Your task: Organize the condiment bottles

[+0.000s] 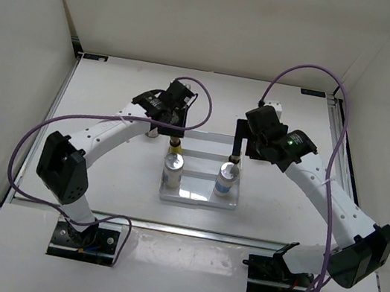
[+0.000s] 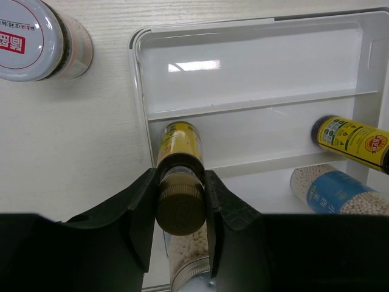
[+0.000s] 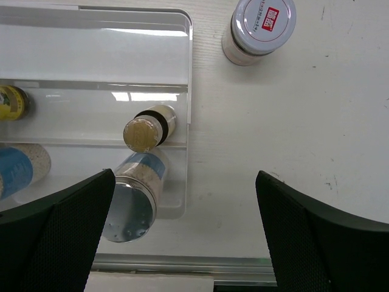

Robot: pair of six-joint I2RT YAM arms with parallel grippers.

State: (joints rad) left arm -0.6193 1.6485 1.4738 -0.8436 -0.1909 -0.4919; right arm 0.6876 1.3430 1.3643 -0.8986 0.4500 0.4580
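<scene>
My left gripper [image 2: 180, 207] is opening around the brown cap of a slim yellow bottle [image 2: 178, 143], which stands in the middle compartment of the white divided tray [image 2: 255, 61] at its left end. The second yellow bottle [image 3: 149, 129] stands at that compartment's right end. Two white cylinders with silver caps [image 1: 173, 166] [image 1: 226, 178] stand in the near compartment. One white-lidded jar [image 2: 30, 36] stands on the table left of the tray, the other [image 3: 258, 27] right of it. My right gripper [image 3: 185, 240] is open and empty above the tray's near right corner.
The tray's [image 1: 197, 196] far compartment holds nothing. White walls enclose the table on three sides. Purple cables loop over both arms. A metal rail [image 3: 182, 264] runs along the table's near edge.
</scene>
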